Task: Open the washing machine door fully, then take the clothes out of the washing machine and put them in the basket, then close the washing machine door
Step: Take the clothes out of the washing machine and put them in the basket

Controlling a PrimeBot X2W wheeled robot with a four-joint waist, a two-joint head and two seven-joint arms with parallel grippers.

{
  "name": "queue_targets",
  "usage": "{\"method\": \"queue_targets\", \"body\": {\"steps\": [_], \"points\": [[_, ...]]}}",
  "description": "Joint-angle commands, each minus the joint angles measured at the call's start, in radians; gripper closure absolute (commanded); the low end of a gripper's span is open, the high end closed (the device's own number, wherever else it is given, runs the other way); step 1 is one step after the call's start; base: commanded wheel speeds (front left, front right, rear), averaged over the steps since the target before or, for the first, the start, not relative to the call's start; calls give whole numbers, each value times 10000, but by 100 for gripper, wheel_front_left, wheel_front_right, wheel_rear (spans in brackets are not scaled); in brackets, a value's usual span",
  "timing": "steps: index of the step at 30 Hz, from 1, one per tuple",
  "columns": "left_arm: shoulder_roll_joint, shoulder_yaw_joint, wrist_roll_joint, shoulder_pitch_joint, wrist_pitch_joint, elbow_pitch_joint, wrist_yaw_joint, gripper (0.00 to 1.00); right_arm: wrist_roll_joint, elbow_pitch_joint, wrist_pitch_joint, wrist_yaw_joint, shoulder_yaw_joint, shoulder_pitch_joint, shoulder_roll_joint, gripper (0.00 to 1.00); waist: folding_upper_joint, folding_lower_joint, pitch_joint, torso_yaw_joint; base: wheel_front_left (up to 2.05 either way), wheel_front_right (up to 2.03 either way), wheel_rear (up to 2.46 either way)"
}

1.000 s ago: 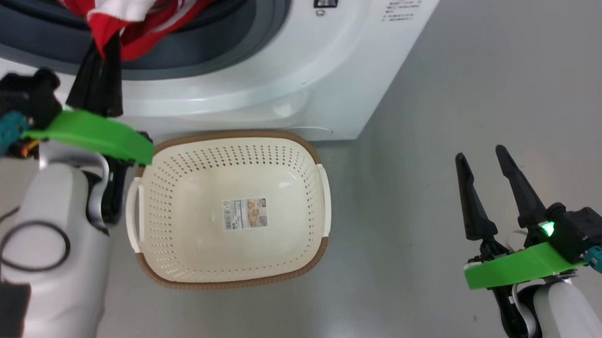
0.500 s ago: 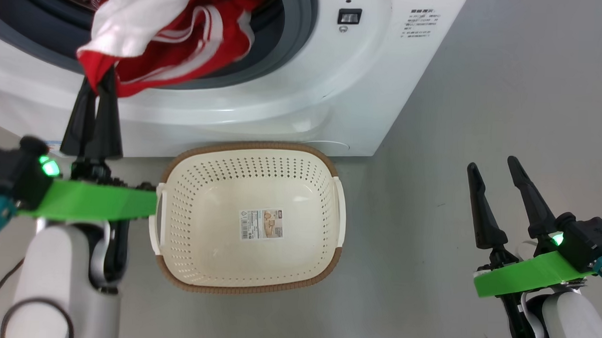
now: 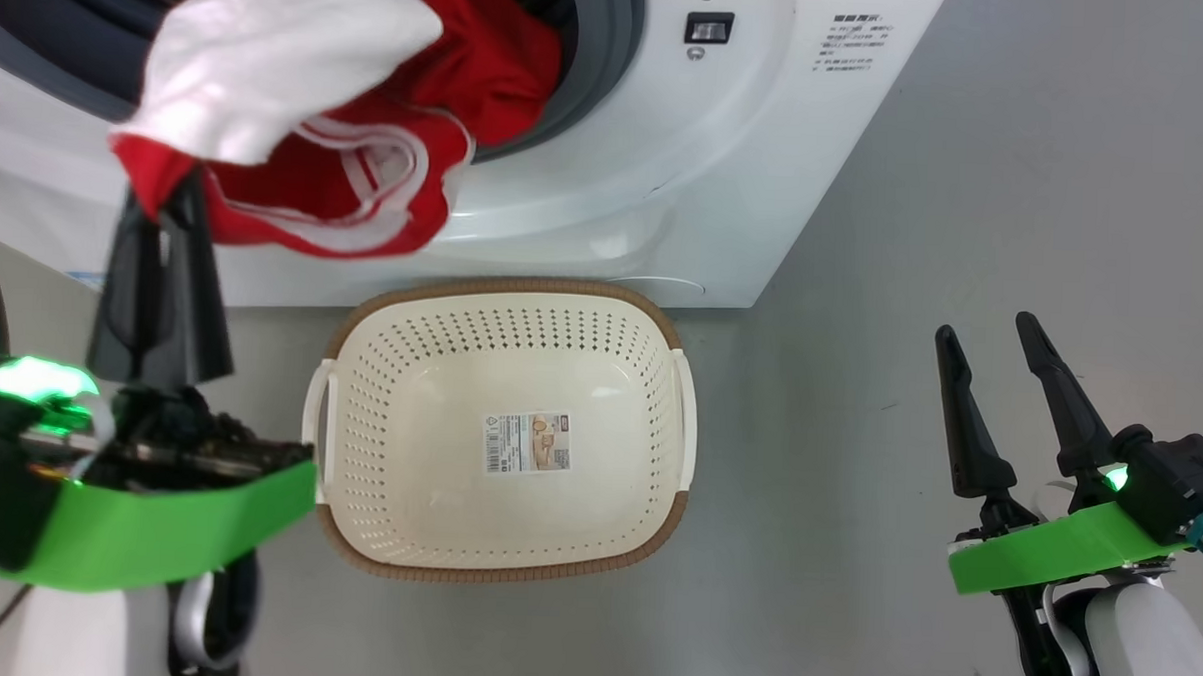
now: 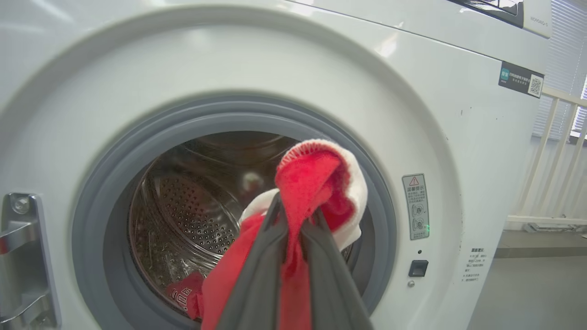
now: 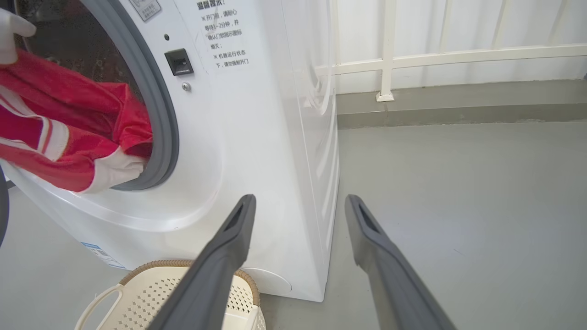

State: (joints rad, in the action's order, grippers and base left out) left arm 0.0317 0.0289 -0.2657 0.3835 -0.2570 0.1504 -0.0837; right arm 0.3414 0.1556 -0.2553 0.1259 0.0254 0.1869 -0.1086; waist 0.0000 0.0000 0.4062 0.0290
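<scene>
Farther out hang clothes (image 3: pixel 298 157); grey floor (image 3: pixel 915 239).

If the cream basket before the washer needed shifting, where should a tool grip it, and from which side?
Probably the white side handle on the robot's right of the cream perforated plastic basket with brown rim, reached from that side by the open, empty right tool. It is a thin bar standing off the wall, narrow enough to pinch; the sloping wall gives less purchase.

At the head view's upper left the washing machine (image 3: pixel 669 130) is cut off; its small print (image 3: pixel 852 44) cannot be read; the tips of the left end effector (image 3: pixel 159 205) are hidden by the clothes (image 3: pixel 348 159).
</scene>
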Motion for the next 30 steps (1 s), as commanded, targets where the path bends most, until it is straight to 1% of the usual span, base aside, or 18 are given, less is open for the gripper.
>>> {"method": "queue_targets", "body": {"steps": [1,7,15,23,30], "points": [[187,194,-39,-249,-47,289,108,100,-128,-238,-65,48,239,-109,-99,0,0,0,-3,-6,0,0,0],[186,-356,-196,-702,-47,-442,210,100,-107,-221,-65,48,359,-31,-121,0,0,0,65,-82,0,0,0],[186,-958,-430,-809,-47,-2425,235,100,-95,-263,-65,48,421,102,-77,0,0,0,412,-212,0,0,0],[186,-1236,-250,-111,-47,-4704,-34,100,-90,-349,-65,48,430,390,-7,0,0,0,1017,-397,0,0,0],[185,-1413,-21,902,-47,-6742,-155,100,-109,-431,-65,48,425,685,68,0,0,0,1617,-553,0,0,0]]}}
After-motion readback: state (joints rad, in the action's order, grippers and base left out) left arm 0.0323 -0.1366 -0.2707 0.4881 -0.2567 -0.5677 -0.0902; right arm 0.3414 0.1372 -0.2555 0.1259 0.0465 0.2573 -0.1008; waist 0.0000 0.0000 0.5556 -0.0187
